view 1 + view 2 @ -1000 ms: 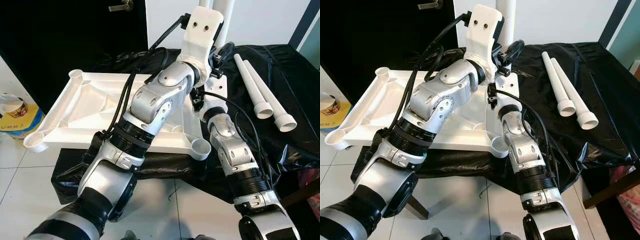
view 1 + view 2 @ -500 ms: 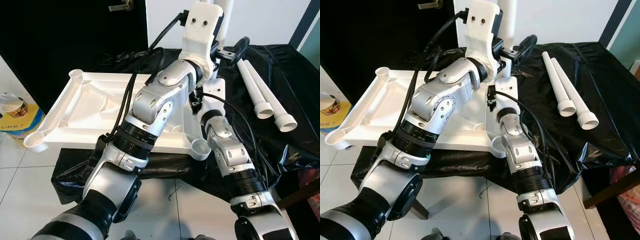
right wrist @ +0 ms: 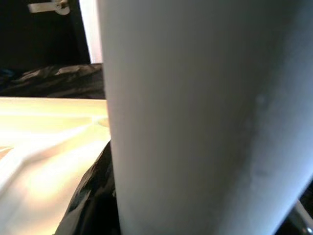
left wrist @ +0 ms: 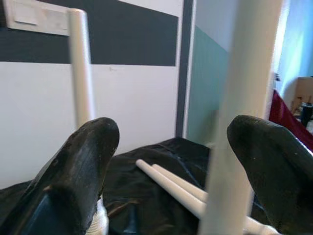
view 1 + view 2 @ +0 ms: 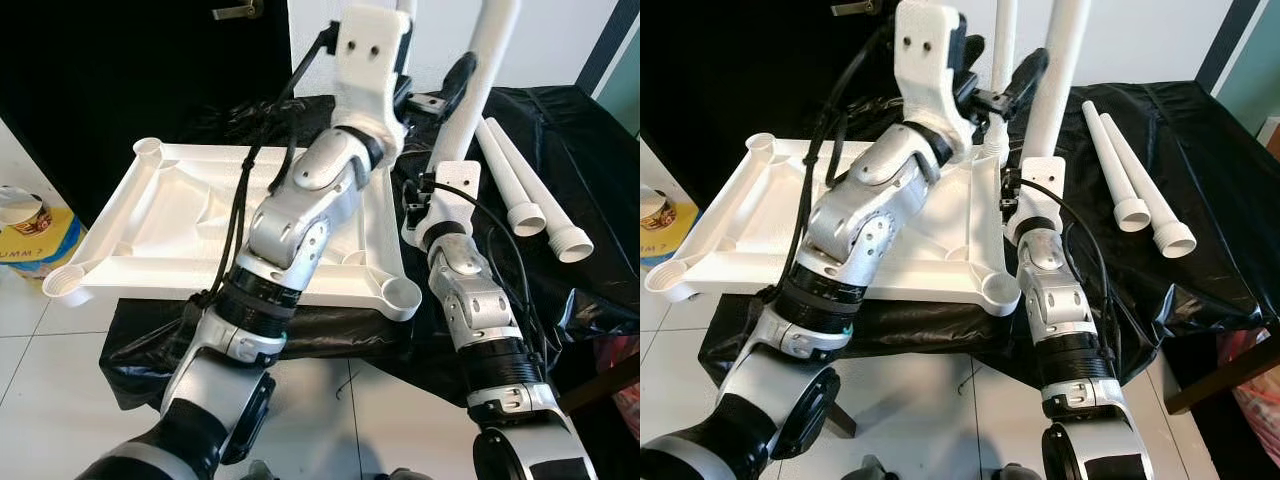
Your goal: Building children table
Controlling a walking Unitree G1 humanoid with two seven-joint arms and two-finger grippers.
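Note:
The white table top [image 5: 170, 225] lies upside down on a black-covered table, with round sockets at its corners. One white leg [image 5: 1002, 40] stands in the far corner socket and also shows as the thin standing leg [image 4: 80, 73]. My right gripper [image 5: 450, 165] is shut on the lower end of a second white leg [image 5: 482, 80], which leans slightly right above the table top's right edge. My left gripper [image 4: 171, 132] is open, its black fingers [image 5: 460, 78] wide apart beside that held leg [image 4: 239, 98], high up. Two loose legs [image 5: 525, 190] lie on the black sheet at the right.
The black sheet [image 5: 560, 120] drapes over the table's front edge. A yellow box with a cup [image 5: 25, 225] sits on the tiled floor at the left. A dark door [image 5: 120, 60] stands behind. My left arm's cables [image 5: 250, 190] hang over the table top.
My left arm has lifted and swung left, and its open fingers are now beside the held leg. The right gripper has shifted right with the leg, which now leans clear of the left wrist.

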